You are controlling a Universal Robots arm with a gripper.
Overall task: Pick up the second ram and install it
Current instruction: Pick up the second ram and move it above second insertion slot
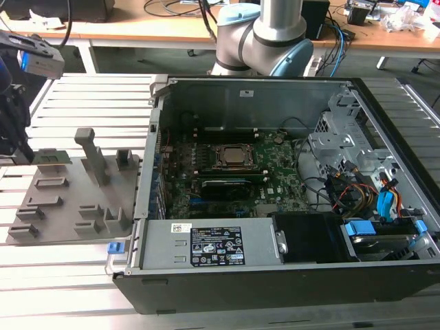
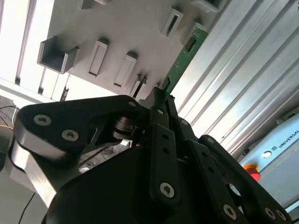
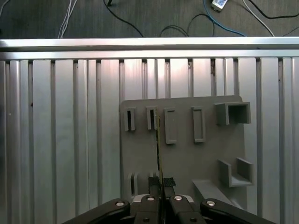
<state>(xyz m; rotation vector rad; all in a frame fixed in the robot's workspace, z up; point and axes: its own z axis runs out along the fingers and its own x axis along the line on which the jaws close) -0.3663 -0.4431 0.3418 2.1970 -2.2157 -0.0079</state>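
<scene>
Gripper (image 3: 161,183) closed to a board's thickness on the second ram (image 2: 185,53), pinching one end, the rest jutting straight out beyond the jaws. Held over the grey fixture (image 3: 187,158), lined up beside one of its narrow slots (seated or lifted clear: cannot tell). In the first wrist view, the stick edge-on, a thin line. In the second wrist view, its green face with a dark chip, near the fixture's border by the slatted table (image 2: 233,79). In the exterior view, the open computer case (image 1: 254,96) and its motherboard (image 1: 285,189), well apart to the exterior view's right of the fixture.
</scene>
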